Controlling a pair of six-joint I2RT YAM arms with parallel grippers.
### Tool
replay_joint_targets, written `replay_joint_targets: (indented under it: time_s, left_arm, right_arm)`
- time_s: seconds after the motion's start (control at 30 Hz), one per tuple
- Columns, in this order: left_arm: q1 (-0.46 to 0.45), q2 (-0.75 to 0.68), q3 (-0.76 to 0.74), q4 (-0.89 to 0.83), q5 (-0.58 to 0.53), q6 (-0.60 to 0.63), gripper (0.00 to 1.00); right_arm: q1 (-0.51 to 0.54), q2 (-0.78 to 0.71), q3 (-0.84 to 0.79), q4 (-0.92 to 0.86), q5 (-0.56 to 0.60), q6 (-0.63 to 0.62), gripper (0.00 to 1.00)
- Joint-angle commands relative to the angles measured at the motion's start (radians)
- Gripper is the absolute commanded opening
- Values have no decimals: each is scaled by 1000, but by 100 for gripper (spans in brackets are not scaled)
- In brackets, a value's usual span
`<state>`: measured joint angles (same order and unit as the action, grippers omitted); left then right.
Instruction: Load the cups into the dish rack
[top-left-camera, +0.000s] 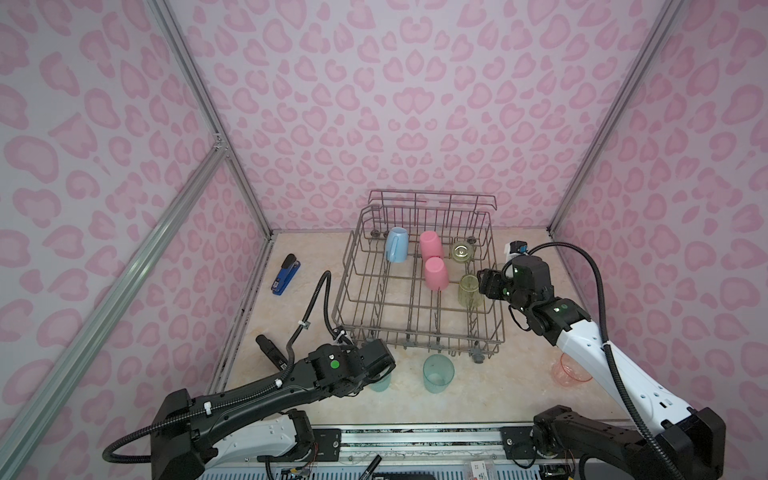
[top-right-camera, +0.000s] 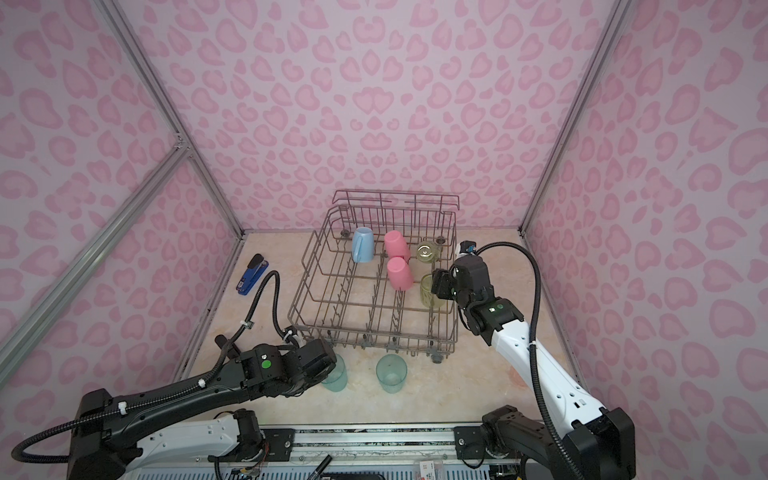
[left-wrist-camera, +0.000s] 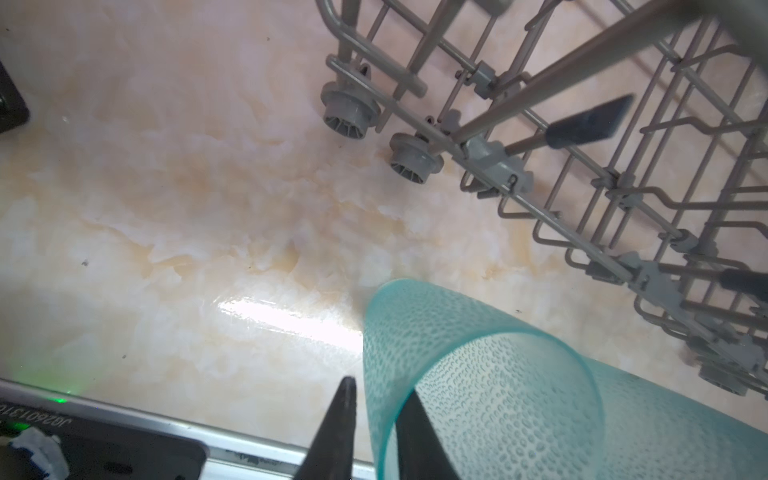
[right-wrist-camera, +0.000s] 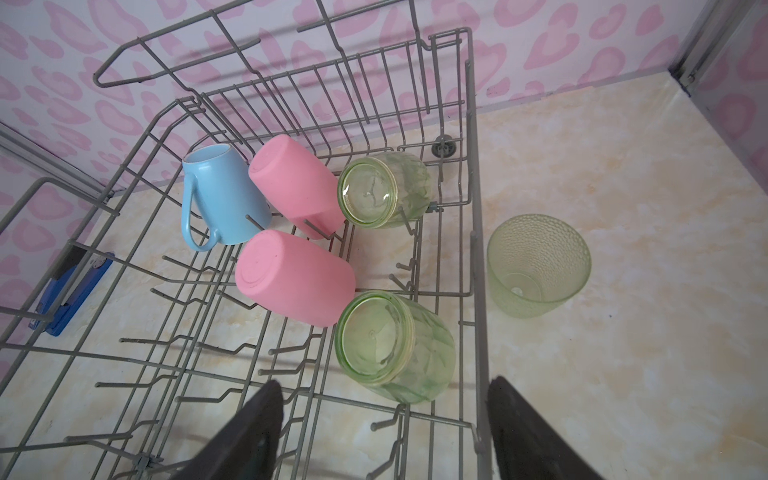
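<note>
Closest in, left wrist view: the left gripper (left-wrist-camera: 379, 386) has its fingers (left-wrist-camera: 340, 432) standing close together astride the wall of a teal tumbler (left-wrist-camera: 478, 395), one inside the rim and one outside. A sliver of gap shows at the outer finger, so I cannot tell whether the pinch is made. The tumbler stands upright on the worktop (top-left-camera: 498, 386), just in front of the dish rack (top-left-camera: 432, 224).

Right gripper (right-wrist-camera: 384, 415): fingers spread wide, holding nothing, over the rack's right edge.

In the rack, tilted among the tines:
- light-blue mug (right-wrist-camera: 224, 199)
- rear pink tumbler (right-wrist-camera: 295, 187)
- front pink tumbler (right-wrist-camera: 291, 278)
- rear yellow-green tumbler (right-wrist-camera: 382, 189)
- front yellow-green tumbler (right-wrist-camera: 395, 345)

Left on the worktop:
- the teal tumbler
- second teal tumbler (top-left-camera: 438, 372), beside it
- textured yellow-green tumbler (right-wrist-camera: 538, 266), just outside the rack's right wall
- salmon tumbler (top-left-camera: 569, 370), part-hidden behind the right arm

Judged slightly over halfway.
</note>
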<state>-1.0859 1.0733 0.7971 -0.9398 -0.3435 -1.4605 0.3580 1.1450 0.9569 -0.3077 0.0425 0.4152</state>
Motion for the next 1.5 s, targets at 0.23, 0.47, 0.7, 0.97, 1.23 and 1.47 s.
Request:
replay_joint_targets:
  time_s: [0.23, 0.47, 0.7, 0.97, 1.23, 1.47]
  left_arm:
    - [1, 30, -3, 40, -22, 28, 17]
    - [1, 45, -7, 50, -10, 35, 14]
    - [0, 30, -3, 33, -17, 39, 8]
    - [0, 2, 23, 1, -25, 94, 6]
    - [0, -23, 51, -21, -37, 168, 6]
    - [0, -14, 124, -36, -22, 297, 5]
  right_arm:
    - [-1, 3, -9, 28, -9, 5, 77]
    - [-2, -8, -9, 24, -7, 4, 77]
    - [-4, -10, -13, 27, -9, 5, 77]
    - [-5, -10, -13, 27, -9, 4, 77]
    - [-6, -10, -12, 24, -2, 3, 77]
    - [-7, 6, -7, 22, -7, 4, 77]
